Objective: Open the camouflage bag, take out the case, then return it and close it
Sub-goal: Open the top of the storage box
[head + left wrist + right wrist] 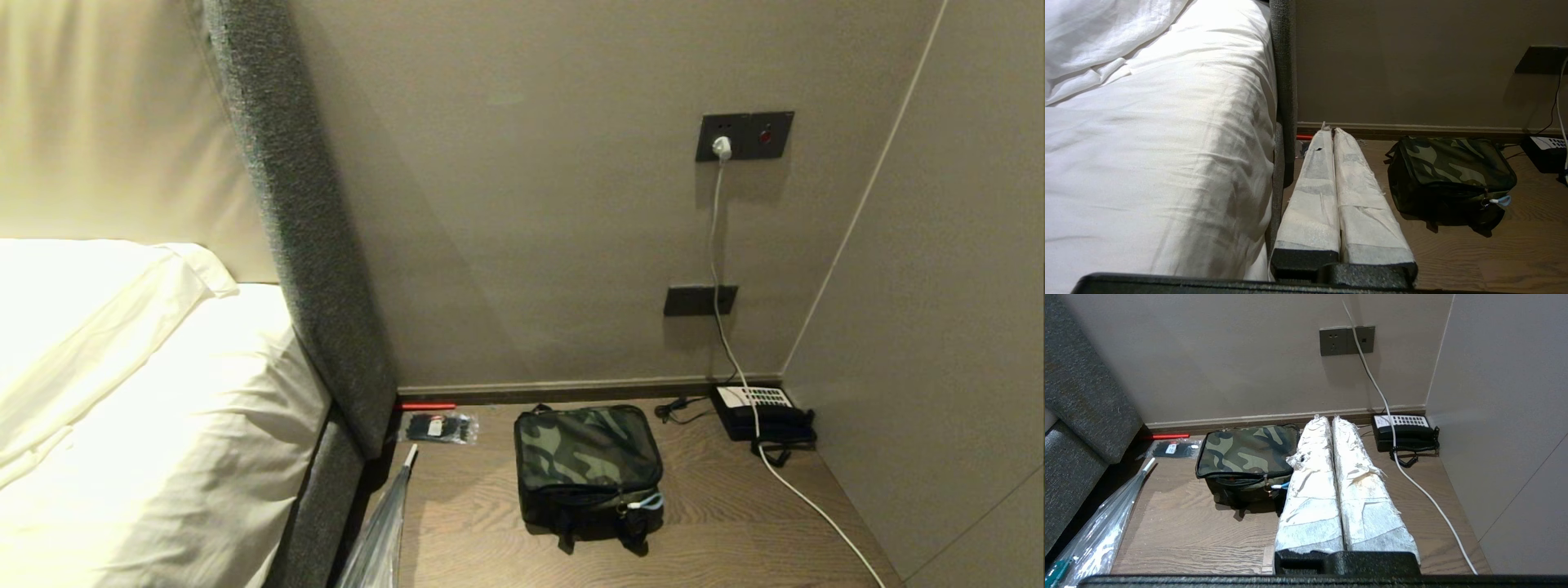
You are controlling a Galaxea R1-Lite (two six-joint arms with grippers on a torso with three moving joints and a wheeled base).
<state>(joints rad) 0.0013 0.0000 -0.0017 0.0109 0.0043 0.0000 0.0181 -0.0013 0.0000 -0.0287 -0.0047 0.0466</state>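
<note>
Well beyond both shut end effectors (1333, 418): camouflage bag (586, 457).

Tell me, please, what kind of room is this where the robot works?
Most likely a hotel bedroom. A bed with white linen and a grey padded headboard stands on a wooden floor, where a black telephone with a white keypad lies near the wall sockets. The camouflage bag lies closed on that floor.

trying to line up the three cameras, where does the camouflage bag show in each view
Head view: camouflage bag sits low and just right of centre, zipped shut on the wooden surface.
Left wrist view: bag at right, beyond the left fingers.
Right wrist view: bag left of centre, beside the right fingers.
Shared landmark: black telephone.
</note>
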